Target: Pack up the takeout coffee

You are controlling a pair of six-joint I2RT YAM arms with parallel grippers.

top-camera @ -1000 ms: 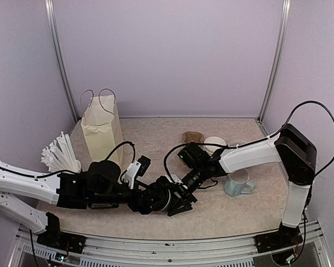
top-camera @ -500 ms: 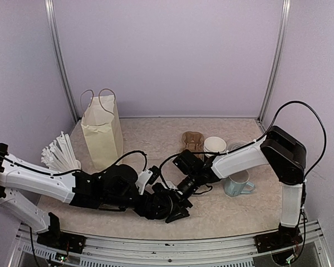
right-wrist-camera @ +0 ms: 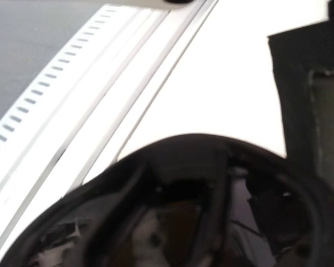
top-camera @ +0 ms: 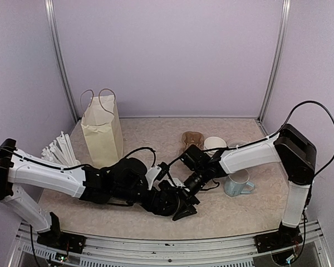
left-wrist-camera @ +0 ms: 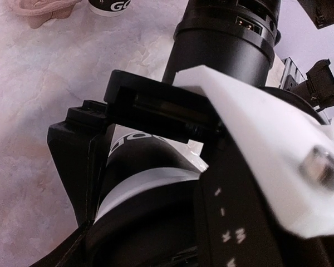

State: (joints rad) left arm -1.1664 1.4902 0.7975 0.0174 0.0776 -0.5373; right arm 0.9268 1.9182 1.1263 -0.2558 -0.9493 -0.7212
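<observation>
Black paper cup (left-wrist-camera: 134, 158) with white letters sits between the fingers of my left gripper (top-camera: 178, 204), and they squeeze its sides. It is low over the table (top-camera: 156, 130), in the middle, close to the front edge. My right gripper (top-camera: 190, 181) is just beside it; it is spread wide open. Another cup (top-camera: 214, 144) stands at the back by the brown tray (top-camera: 192, 137). The blue mug (top-camera: 238, 183) is near my right arm. A wide gap lies between the tray and the paper bag (top-camera: 103, 133).
</observation>
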